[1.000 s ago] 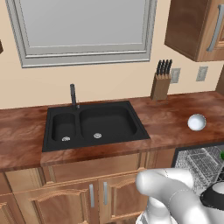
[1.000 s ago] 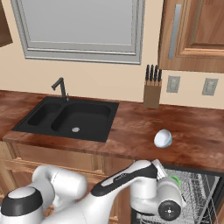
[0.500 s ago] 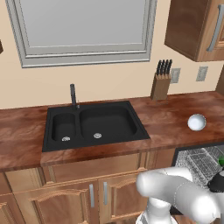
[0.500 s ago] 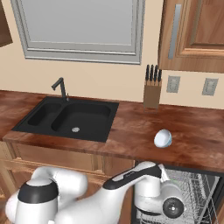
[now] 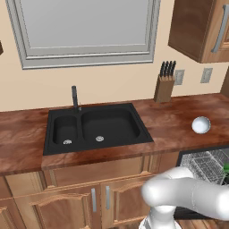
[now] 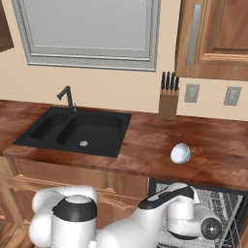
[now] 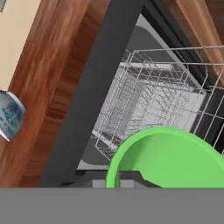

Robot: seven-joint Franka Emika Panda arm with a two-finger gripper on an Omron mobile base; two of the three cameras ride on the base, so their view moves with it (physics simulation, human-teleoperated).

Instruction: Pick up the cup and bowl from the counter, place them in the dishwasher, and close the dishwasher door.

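The sink (image 5: 96,127), a black double basin set into the counter (image 5: 170,125), serves as the reference point. To the right of the sink, well apart from it, the bowl (image 6: 180,153) rests on the counter near the front edge; in the hand view it appears at the left border (image 7: 9,114), showing a bluish pattern on its surface. Behind and to the right of the sink, a knife block (image 5: 164,87) stands against the wall, with two wall outlets (image 5: 179,77) just beyond it. A dark faucet (image 5: 74,97) rises at the rear edge of the sink, below a grey-framed window (image 5: 87,31). Below the counter and to the right of the sink, the dishwasher (image 6: 231,208) stands open, its grey wire rack (image 7: 157,105) exposed. The arm reaches low from the base toward that opening, with the wrist in front of the rack. The cup (image 7: 168,159), bright green, sits directly at the gripper over the rack, its open mouth facing the hand camera; a sliver of green (image 5: 226,169) also shows at the rack in the left base view. The fingers are drawn fully together, clamped on the cup's rim. Wooden cabinet doors (image 5: 76,205) run below the sink.
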